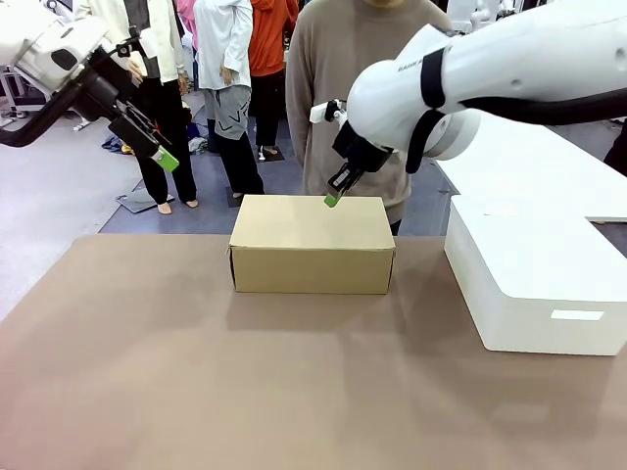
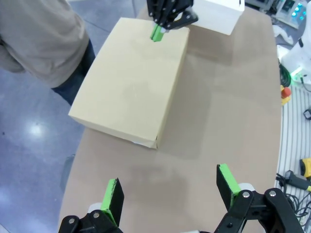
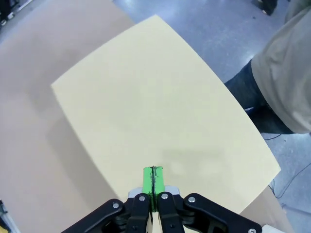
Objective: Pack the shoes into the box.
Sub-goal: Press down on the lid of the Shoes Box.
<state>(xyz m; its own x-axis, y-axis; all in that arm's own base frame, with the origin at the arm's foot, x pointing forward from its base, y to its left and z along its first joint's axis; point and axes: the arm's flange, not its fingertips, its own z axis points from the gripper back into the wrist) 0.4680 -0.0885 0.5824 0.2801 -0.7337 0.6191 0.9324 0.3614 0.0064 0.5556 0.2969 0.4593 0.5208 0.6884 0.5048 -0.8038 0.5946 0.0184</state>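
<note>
The table point(image 1: 196, 392) is brown; all positions below are given relative to the box point(image 1: 312, 245).

Nearest the robot's side, the table surface in front of the box is bare brown. The box stands toward the far edge of the table, near its middle, with the lid flat on top and closed. The shoes cannot be seen; whether they are inside cannot be told.

To the right of the box, well apart from it, a white block point(image 1: 534, 284) lies on the table and runs toward the near right.

The right gripper point(image 1: 334, 199) is above the far right part of the box lid, tip pointing down at it. Its green pads are pressed together and nothing is between them. In the right wrist view the closed right gripper point(image 3: 152, 180) is over the lid point(image 3: 160, 116); contact with the lid cannot be told. In the left wrist view the same gripper point(image 2: 156, 32) sits over the far end of the box point(image 2: 131, 77).

The left gripper point(image 1: 163, 155) is high up, to the left of the box and well apart from it. Its fingers point(image 2: 227, 178) are spread wide, holding nothing, with the table below.

Behind the box, a person point(image 1: 367, 98) in a beige top stands just beside the far table edge.
</note>
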